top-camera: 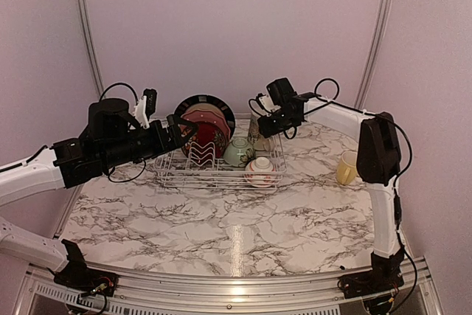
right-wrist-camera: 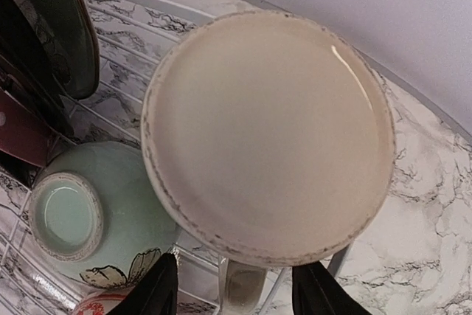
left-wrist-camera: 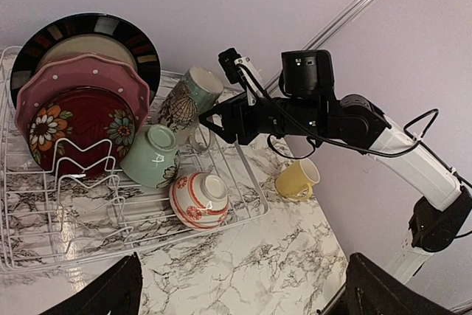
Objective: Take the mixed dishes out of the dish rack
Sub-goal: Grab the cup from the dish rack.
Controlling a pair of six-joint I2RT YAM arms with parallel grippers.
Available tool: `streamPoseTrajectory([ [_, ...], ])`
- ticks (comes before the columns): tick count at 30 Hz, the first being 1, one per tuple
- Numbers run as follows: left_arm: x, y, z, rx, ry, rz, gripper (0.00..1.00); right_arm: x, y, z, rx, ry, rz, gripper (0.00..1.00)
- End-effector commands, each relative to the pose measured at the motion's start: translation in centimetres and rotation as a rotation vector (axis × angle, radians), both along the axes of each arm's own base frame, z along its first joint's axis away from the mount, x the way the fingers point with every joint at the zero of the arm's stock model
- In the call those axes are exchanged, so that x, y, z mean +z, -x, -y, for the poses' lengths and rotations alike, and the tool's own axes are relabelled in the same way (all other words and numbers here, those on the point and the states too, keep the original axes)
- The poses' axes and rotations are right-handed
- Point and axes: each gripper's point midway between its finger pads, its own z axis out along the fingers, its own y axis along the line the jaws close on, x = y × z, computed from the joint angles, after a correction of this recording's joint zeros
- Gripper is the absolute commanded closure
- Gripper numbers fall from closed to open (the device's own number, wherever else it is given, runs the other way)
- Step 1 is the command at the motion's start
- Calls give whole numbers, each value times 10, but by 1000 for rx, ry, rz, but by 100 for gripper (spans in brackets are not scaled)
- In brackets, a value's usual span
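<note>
Only the yellow mug [top-camera: 346, 167] is out on the bench [top-camera: 221, 234]; plates [left-wrist-camera: 81, 108], bowls [left-wrist-camera: 199, 197] and cream mug [right-wrist-camera: 269, 138] sit in the dish rack [top-camera: 173, 171], left fingers [left-wrist-camera: 103, 293] wide apart, right fingers [right-wrist-camera: 158, 289] apart astride its handle.

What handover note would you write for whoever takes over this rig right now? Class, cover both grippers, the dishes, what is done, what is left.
Left gripper: open, empty, by the upright plates.
Right gripper: open, straddling the handle of the upturned cream patterned mug, not yet closed.
In the white wire dish rack: black-rimmed cream plate, pink dotted plate, dark-red flowered plate, pale green flowered cup, red-white patterned bowl, that mug.
Done: yellow mug stands on the marble table, right of the rack.
Left: all six rack items.
</note>
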Motion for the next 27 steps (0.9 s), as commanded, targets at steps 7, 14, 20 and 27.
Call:
streamPoseTrajectory([
  [7, 12, -2, 3, 4, 9, 28, 1, -10, -2, 1, -61, 4, -30, 58],
  [14, 15, 0, 2, 2, 11, 34, 1, -22, -1, -3, -65, -14, -66, 59],
  [20, 16, 2, 0, 3, 13, 37, 1, -41, -2, -6, -58, 2, -104, 67],
  [27, 18, 4, -2, 6, 20, 42, 1, -57, -3, -1, -73, 39, -123, 59],
])
